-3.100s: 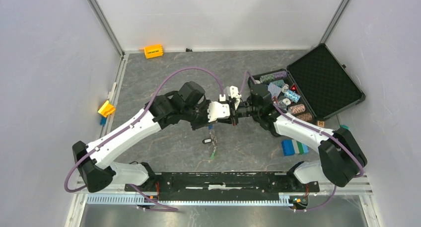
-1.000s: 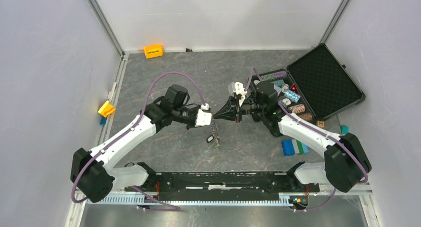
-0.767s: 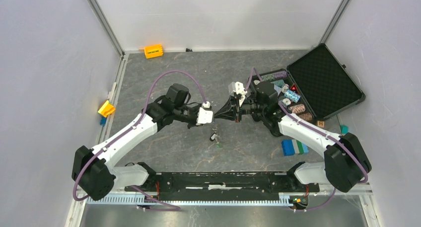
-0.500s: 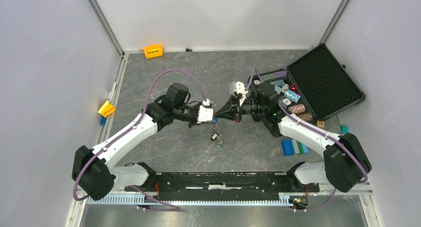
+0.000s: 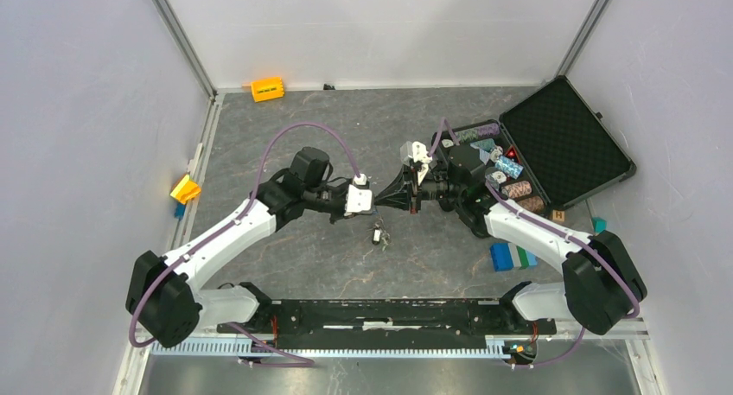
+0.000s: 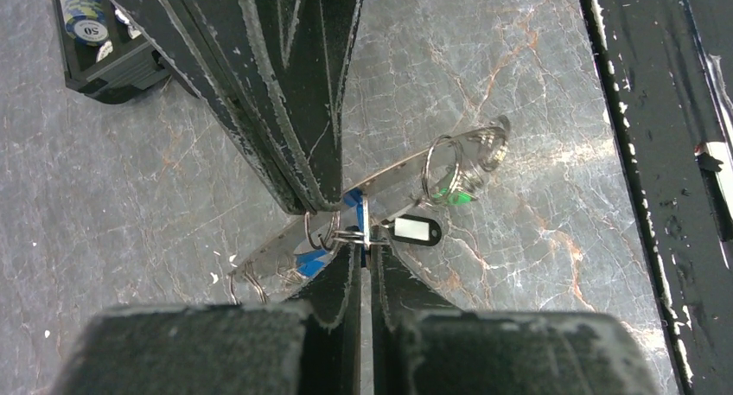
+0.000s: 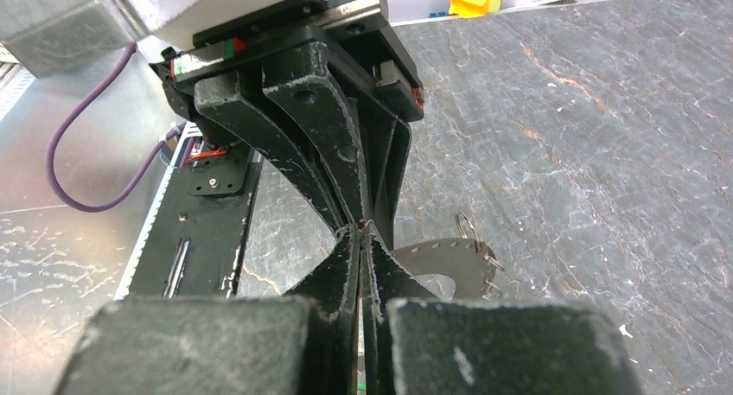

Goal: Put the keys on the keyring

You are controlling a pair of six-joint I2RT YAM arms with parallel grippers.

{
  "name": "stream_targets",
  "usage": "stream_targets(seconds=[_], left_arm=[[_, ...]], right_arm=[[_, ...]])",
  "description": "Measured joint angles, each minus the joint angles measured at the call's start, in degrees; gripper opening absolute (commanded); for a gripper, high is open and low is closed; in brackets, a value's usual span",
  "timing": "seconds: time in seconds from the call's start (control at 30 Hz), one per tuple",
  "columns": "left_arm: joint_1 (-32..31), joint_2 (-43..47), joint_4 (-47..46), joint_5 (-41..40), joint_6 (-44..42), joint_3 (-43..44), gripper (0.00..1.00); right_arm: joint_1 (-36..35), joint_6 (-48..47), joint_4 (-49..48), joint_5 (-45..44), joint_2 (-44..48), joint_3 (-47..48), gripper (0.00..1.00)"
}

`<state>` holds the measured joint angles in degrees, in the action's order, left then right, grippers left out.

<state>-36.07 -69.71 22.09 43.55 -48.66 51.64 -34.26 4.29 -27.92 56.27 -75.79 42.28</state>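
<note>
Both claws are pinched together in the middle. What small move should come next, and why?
Probably the left gripper should nudge the black-tagged key a little way along the keyring. It is shut on that key's metal right beside the right gripper, which pinches the keyring edge. The green-tagged key already hangs from the keyring, so this one looks mid-threading.

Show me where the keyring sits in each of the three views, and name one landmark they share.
Top external: keyring, tiny, mid-picture, just below where both arms' fingers meet.
Left wrist: slanting silver band across the middle, lower left to upper right.
Right wrist: pale plate just right of the fingertips, low centre.
Shared landmark: left fingers and right fingers meeting tip to tip.
</note>
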Motion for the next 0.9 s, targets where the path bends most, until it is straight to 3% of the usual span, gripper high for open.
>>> stream_targets(seconds=[0.57, 0.9], left_arm=[[-2.32, -1.92, -1.40, -5.86, 0.07, -0.07, 0.12], [-2.32, -0.22, -1.11, -8.11, 0.74, -0.07, 0.53]], right_arm=[[0.00, 0.76, -1.18, -0.24, 0.00, -0.68, 0.00], [0.00, -1.68, 0.92, -1.36, 0.00, -0.68, 0.00]])
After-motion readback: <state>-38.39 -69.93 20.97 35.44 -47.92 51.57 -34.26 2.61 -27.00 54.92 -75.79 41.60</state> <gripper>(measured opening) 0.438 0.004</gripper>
